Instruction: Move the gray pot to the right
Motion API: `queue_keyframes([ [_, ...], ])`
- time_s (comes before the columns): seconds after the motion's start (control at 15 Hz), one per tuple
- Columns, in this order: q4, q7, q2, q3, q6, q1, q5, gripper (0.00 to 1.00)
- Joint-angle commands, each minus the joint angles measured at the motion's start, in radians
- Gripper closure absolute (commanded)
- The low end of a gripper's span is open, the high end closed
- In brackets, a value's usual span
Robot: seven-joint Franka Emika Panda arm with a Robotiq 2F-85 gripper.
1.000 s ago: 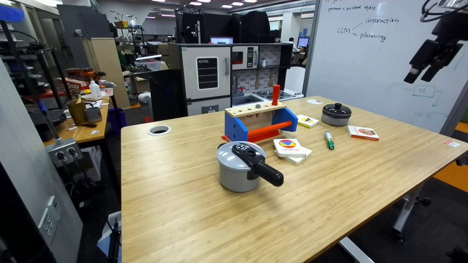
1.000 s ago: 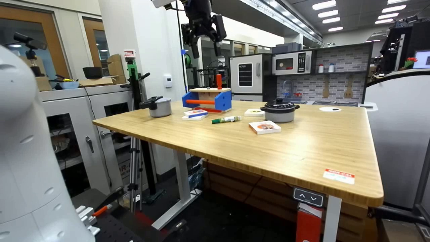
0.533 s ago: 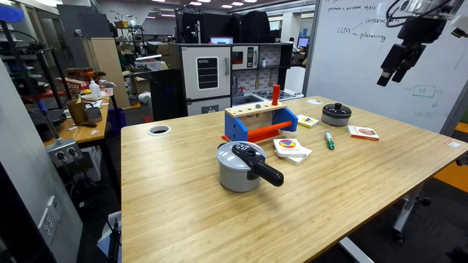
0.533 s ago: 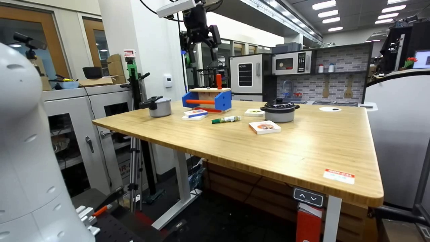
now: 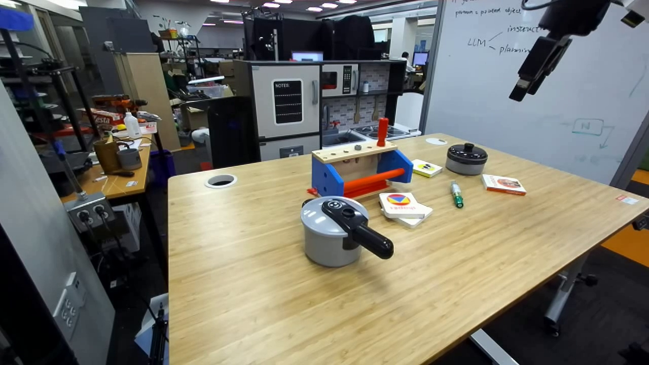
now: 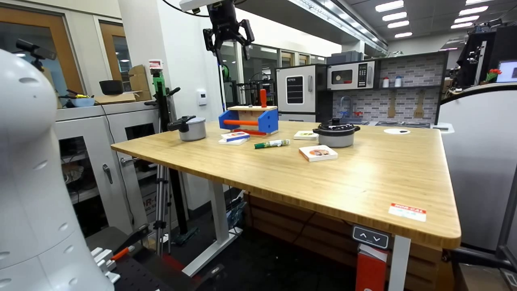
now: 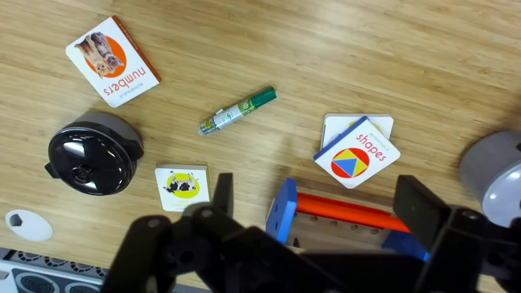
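Observation:
The gray pot [image 5: 329, 246] is a short silver-gray cylinder with a lid and a long black handle. It stands upright on the wooden table, beside the toy box; it also shows in an exterior view [image 6: 194, 131]. In the wrist view the pot [image 7: 484, 167] is cut off at the right edge, with part of it behind the right finger. My gripper [image 5: 525, 94] is high above the table, well away from the pot, and it also shows in an exterior view [image 6: 233, 57]. In the wrist view my gripper [image 7: 315, 180] is open, with nothing between the fingers.
A blue and orange toy box [image 5: 324, 177] stands behind the pot. Small books [image 5: 400, 205] and a green marker [image 5: 457, 194] lie beside it. A second gray pot with a black lid [image 5: 465, 165] and a numbers book [image 5: 503, 184] are farther along the table [image 5: 243, 304].
My gripper has moved left in both exterior views, and over the last half second it has risen a little. It stays open. The pot and the other objects have not moved.

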Motion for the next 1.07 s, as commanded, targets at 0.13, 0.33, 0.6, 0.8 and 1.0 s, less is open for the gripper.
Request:
queue_keyframes([
  [0.13,0.027,-0.075,-0.026,-0.005,-0.059,0.019,0.053,0.00],
  [0.33,0.039,-0.133,-0.014,-0.002,-0.092,0.049,0.082,0.00],
  [0.6,0.050,-0.199,0.004,0.016,-0.135,0.093,0.100,0.00],
  [0.8,0.064,-0.225,0.018,0.036,-0.152,0.117,0.100,0.00],
  [1.0,0.077,-0.220,0.041,0.062,-0.140,0.131,0.092,0.00],
])
